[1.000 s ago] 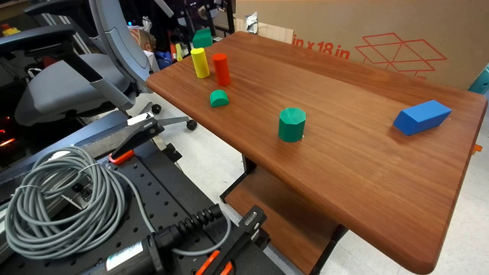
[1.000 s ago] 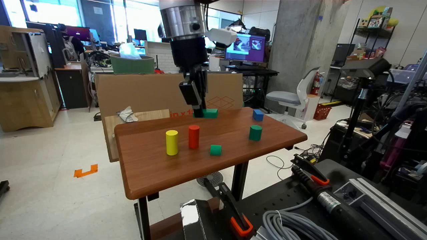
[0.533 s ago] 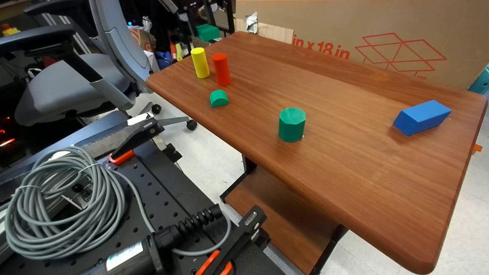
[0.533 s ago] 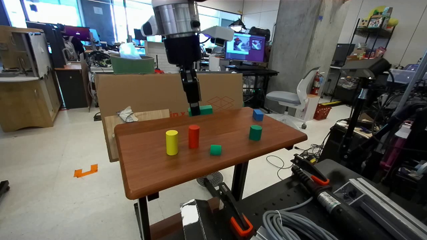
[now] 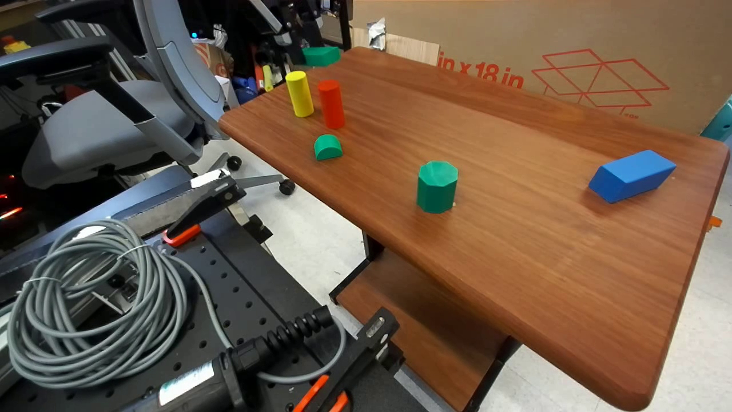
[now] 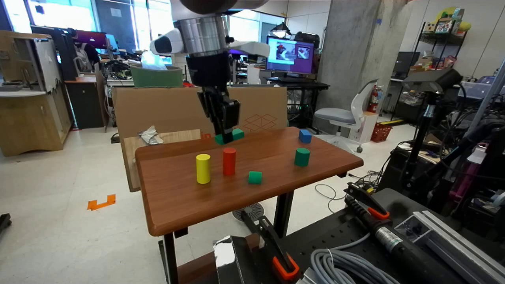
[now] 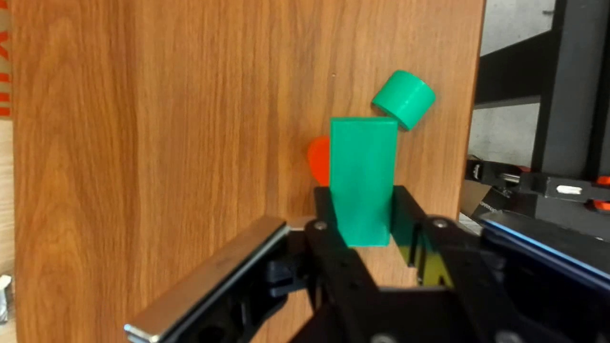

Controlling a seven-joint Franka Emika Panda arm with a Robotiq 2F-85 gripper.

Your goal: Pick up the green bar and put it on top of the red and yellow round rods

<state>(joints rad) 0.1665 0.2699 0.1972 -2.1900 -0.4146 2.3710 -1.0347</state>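
Note:
The green bar [image 5: 321, 56] is held in the air, lying flat; it shows in both exterior views [image 6: 238, 134]. In the wrist view the bar [image 7: 363, 157] sits between the two fingers of my gripper [image 7: 362, 202], which is shut on its sides. The red rod [image 5: 331, 104] and yellow rod [image 5: 299, 94] stand upright and apart on the table. In an exterior view the bar and gripper [image 6: 227, 137] appear just above the red rod [image 6: 229, 161], left of it stands the yellow rod [image 6: 203, 169]. In the wrist view the bar partly hides the red rod [image 7: 318, 159]; the yellow rod is mostly hidden behind a finger.
A small half-round green piece [image 5: 328, 149] lies close to the red rod. A green cylinder [image 5: 437, 189] and a blue block [image 5: 632, 176] stand farther along the brown table [image 5: 514, 240]. A cardboard sheet [image 6: 158, 110] stands behind the table. A chair [image 5: 183, 68] is beside it.
The arm has carried the green bar leftward in the exterior view that shows the arm, toward the rods. The bar rose, then came lower, and has turned a good deal. The rods have not moved.

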